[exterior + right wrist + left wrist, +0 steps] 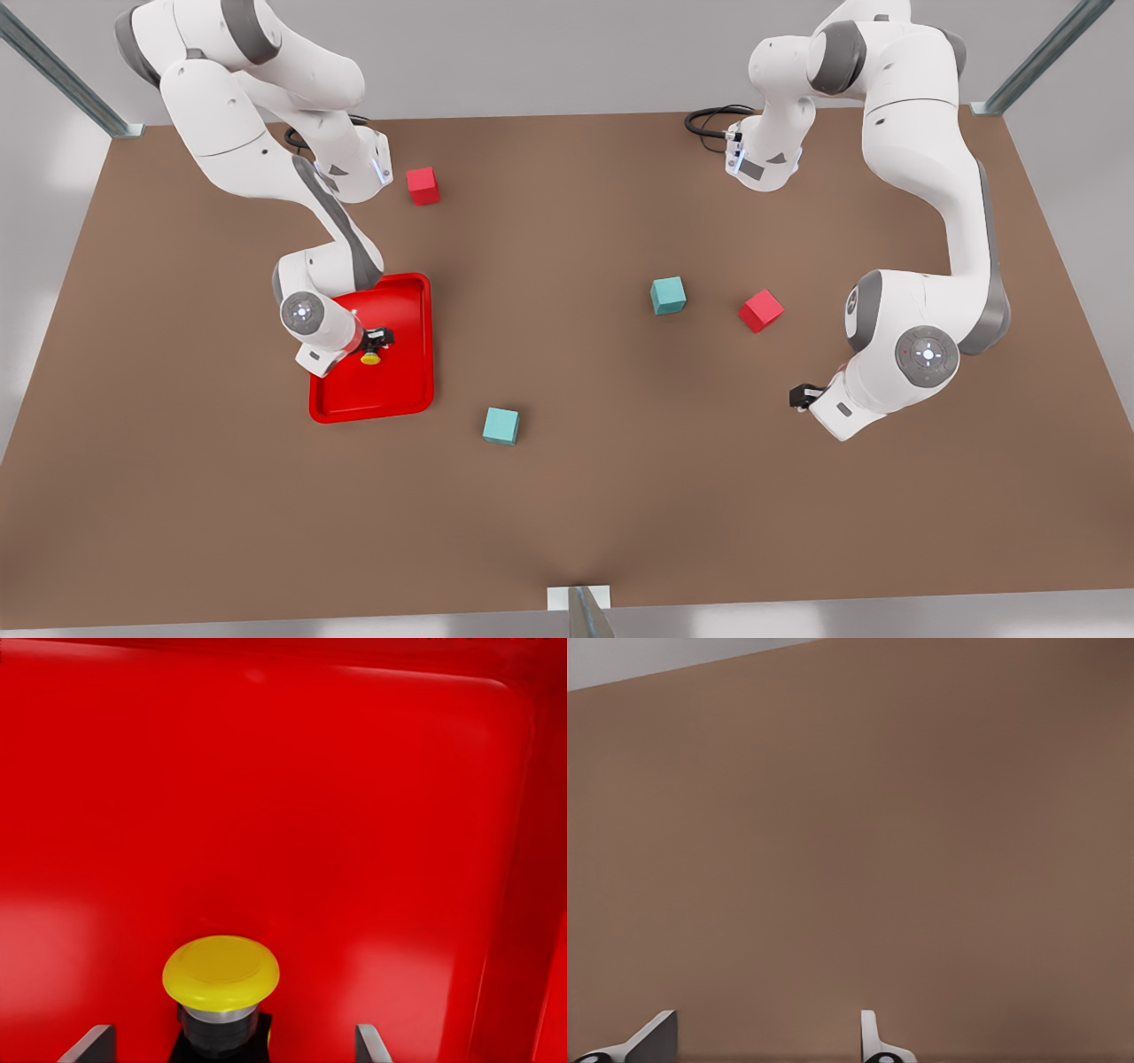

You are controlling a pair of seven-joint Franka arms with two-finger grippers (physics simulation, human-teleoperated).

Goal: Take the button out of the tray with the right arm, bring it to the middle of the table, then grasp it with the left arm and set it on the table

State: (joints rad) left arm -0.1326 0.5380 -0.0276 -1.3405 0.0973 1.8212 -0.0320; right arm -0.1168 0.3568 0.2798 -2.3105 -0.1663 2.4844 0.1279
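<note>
Front view: the table (567, 523) is lying bare along its lower edge, with a teal cube (500, 425) just above. At centre left, the right gripper (376, 341) is reaching into the tray (416, 390), fingers (89, 1045) spread, straddling the button (370, 357). At right, the left gripper (802, 396) is hovering with its fingers parted over bare tabletop.

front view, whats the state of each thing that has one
button: in the tray, between the open fingers, not gripped
red tray: flat on the table
right gripper: open, down over the button
left gripper: open, waiting above bare table
</note>
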